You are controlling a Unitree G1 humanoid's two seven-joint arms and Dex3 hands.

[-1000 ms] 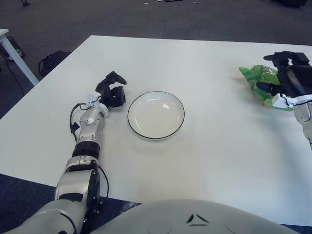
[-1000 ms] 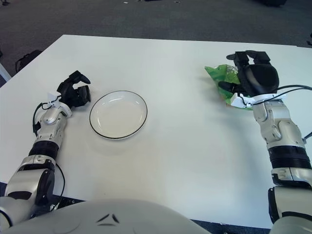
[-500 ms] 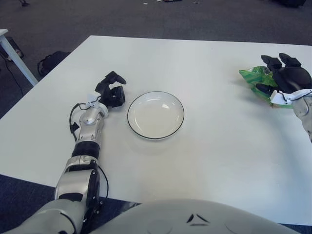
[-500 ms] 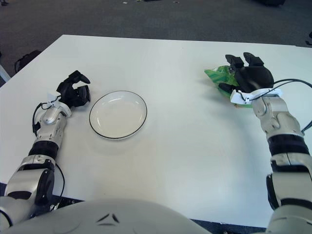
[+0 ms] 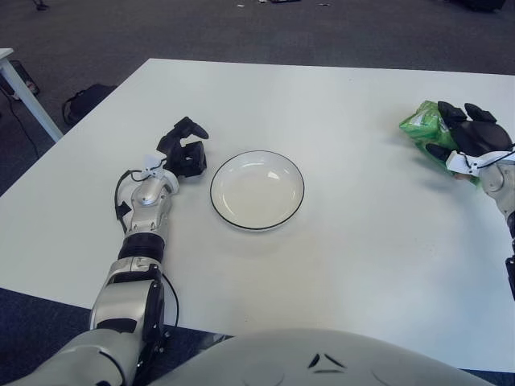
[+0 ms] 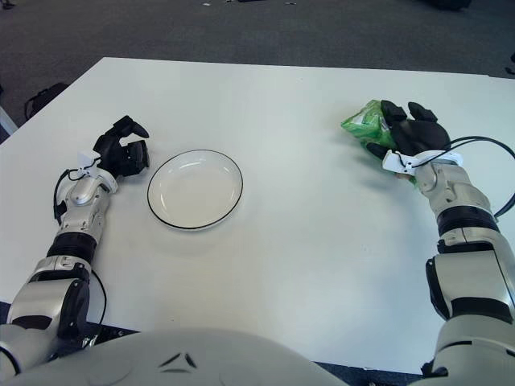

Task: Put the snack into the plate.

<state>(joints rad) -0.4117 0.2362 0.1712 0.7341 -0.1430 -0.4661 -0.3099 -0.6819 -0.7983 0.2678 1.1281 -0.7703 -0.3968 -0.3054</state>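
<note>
The snack (image 6: pixel 361 127) is a green crinkly bag at the right side of the white table (image 5: pixel 346 241), bunched up under my right hand (image 6: pixel 388 130). That hand's black fingers (image 6: pixel 412 110) curl over the top of the bag and the thumb presses its near side, so it is shut on the bag. The white plate (image 5: pixel 257 191) with a dark rim sits empty left of centre, well away from the snack. My left hand (image 5: pixel 183 149) shows just left of the plate, fingers curled and holding nothing.
The table's far edge and left corner border dark carpet. A black bag (image 5: pixel 84 100) lies on the floor to the left, beside another table's white leg (image 5: pixel 24 90). My right forearm (image 6: pixel 451 193) runs along the table's right side.
My right hand has swung down over the snack and its fingers have closed around it, bunching the bag up. The left hand and the plate have not moved.
</note>
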